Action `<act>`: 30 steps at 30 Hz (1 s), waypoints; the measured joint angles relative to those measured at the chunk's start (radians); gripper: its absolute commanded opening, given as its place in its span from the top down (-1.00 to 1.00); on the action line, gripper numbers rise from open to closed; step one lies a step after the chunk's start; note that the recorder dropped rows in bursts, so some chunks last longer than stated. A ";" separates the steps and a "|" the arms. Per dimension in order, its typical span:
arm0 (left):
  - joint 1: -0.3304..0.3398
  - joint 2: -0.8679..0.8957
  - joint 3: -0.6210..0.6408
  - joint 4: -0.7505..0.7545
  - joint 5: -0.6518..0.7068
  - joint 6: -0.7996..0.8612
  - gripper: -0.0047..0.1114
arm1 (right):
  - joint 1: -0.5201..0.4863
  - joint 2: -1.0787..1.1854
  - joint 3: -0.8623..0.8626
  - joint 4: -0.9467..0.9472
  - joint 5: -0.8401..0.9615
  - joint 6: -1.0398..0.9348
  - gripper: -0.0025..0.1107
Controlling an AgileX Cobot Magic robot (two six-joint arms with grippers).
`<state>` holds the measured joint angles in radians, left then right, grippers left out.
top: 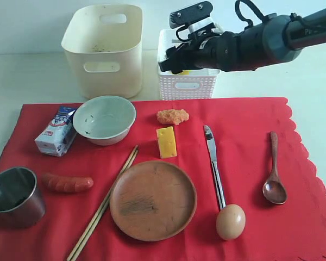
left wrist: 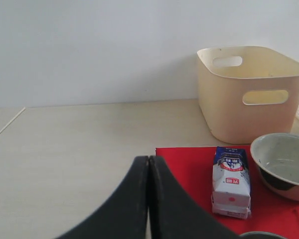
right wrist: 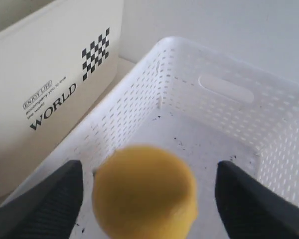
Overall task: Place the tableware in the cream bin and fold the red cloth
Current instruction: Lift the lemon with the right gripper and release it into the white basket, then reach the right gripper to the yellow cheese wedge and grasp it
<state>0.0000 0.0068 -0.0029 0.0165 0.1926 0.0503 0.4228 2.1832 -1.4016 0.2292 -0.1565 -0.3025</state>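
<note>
Right gripper (right wrist: 148,167) above white lattice basket (top: 187,87), upper middle of exterior frame; jaws spread, standing clear of round yellow fruit (right wrist: 144,191) between them, so I judge fruit not gripped. Left gripper (left wrist: 148,164) pinched closed, empty, near corner of red cloth (top: 244,117). Nearest tableware for right arm: metal knife (top: 214,166), lower in frame, long axis top to bottom, egg (top: 230,221) touching its lower end. Dark wooden spoon (top: 274,174) roughly parallel, further right, bare cloth around it. Cream bin (top: 104,49) upper left, just beside basket, top open.
</note>
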 measured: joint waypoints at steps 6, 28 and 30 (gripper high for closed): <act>0.000 0.000 0.000 0.000 0.000 0.000 0.90 | 0.000 -0.002 -0.006 0.000 -0.009 0.000 -0.57; 0.000 0.000 0.000 0.000 0.000 0.000 0.90 | 0.000 -0.401 0.042 0.000 0.446 -0.008 0.90; 0.000 0.000 0.000 0.000 0.000 0.000 0.90 | 0.000 -0.441 0.097 0.000 0.448 -0.008 0.96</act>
<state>0.0000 0.0068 -0.0029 0.0165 0.1926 0.0503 0.4228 1.7422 -1.3042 0.2292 0.2918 -0.3106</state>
